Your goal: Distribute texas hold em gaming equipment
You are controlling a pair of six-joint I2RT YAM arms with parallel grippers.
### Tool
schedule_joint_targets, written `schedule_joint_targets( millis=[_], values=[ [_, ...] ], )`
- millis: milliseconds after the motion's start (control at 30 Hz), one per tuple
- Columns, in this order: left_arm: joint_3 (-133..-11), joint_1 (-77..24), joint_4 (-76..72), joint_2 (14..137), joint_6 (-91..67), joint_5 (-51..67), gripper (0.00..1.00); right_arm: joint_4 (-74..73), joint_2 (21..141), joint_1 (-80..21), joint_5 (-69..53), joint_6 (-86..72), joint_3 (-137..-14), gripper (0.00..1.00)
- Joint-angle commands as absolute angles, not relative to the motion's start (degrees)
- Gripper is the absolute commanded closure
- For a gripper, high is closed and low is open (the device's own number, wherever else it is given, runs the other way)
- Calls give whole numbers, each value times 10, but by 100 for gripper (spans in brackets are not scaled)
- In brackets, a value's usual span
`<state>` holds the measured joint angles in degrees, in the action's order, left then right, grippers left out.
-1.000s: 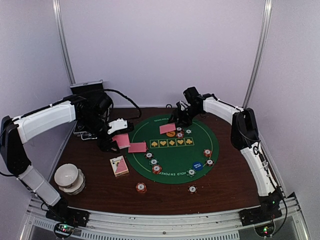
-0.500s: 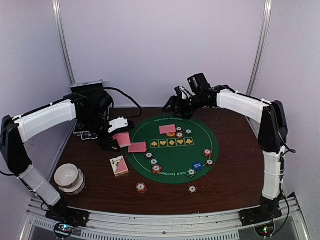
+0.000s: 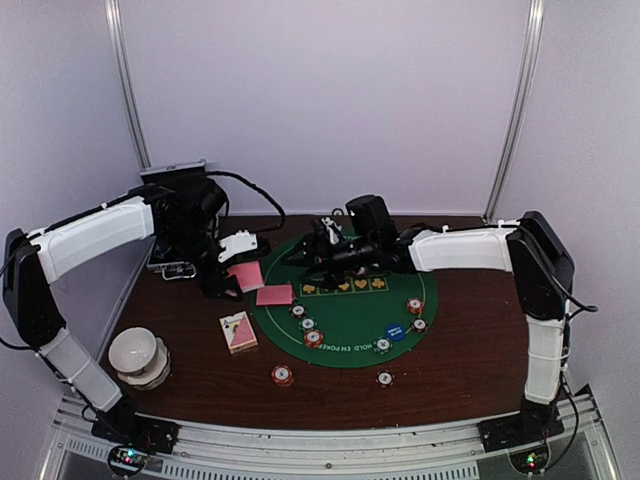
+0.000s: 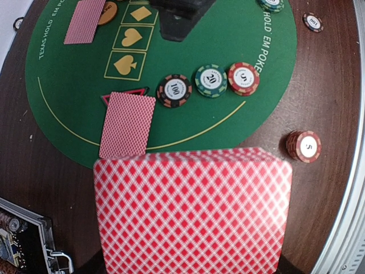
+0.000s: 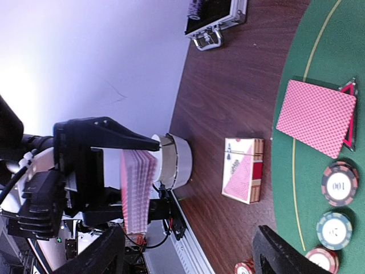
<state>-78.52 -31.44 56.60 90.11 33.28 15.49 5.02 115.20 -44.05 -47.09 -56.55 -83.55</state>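
Now: left gripper [image 3: 232,272] clamped tight on the deck of pink-backed cards [image 4: 191,211], held above the table's left side. One card [image 3: 274,295] lies face-down on the green mat's [image 3: 350,310] left edge. Right gripper [image 5: 188,240] is spread wide and empty over the mat.

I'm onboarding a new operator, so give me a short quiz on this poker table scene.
1. True or false: the left tool is shut on the stack of pink-backed playing cards.
2. Which number marks the green striped round chip in the row of three? A 5, B 20, C 100.
3. Fill in: the right tool, above the round green felt mat, is ___.
Key: 1 true; 2 B; 3 open.
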Motion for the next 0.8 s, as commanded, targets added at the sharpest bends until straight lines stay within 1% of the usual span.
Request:
schedule_joint_targets(
  millis=[0,233,533,767],
  values=[
    [-809,-311,554,905,323,172,100,173,1148,-457,-493,-635,-827,19],
    [-816,-310,554,909,318,176,100,197,1177,-472,-504,-656,-852,19],
    [-820,-310,554,909,316,181,100,193,1211,-487,-513,-662,-892,19],
    [-822,-310,554,910,315,184,100,178,1251,-498,-512,-668,-948,20]
  ],
)
